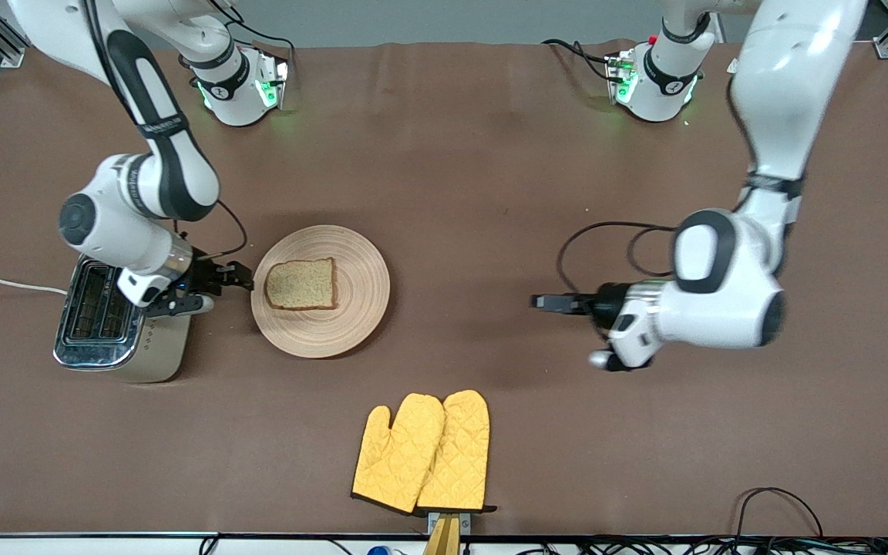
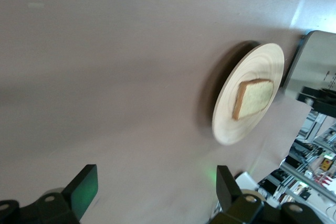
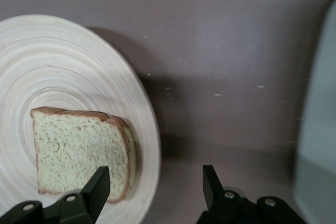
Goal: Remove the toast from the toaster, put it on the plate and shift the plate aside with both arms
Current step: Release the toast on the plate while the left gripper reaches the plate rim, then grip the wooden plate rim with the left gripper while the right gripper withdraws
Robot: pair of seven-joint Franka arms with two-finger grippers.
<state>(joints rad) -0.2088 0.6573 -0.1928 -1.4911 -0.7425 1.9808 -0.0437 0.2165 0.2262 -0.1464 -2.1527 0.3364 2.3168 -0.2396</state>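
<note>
Front view: toast (image 1: 301, 284) lay flat on the plate (image 1: 351, 324), a bit off-centre toward the toaster (image 1: 116, 327), which stood at the right arm's end of the counter (image 1: 490, 154). Right gripper (image 1: 240, 279) sat low between toaster and plate rim, jaws parted, holding nothing. Left gripper (image 1: 540, 301) hung over bare counter well apart from the plate, toward the left arm's end, jaws wide, empty. Oven mitts (image 1: 425, 451) lay nearer the camera than the plate.

Left wrist view: plate (image 2: 228, 121) w/ toast (image 2: 254, 98) well apart from the jaws, nothing between the fingers (image 2: 84, 187).

Right wrist view: toast (image 3: 79, 153) just beside one finger (image 3: 97, 190), not between them; the gap faced bare counter next to the plate (image 3: 79, 66) rim.

Judgement: toast step looked done; the plate move was next. To do it well, both grippers prob. should come in low at facing rims, get under or pinch the edge evenly, keep the plate level and move in sync so the toast doesn't slide. Left arm had the longer approach.
</note>
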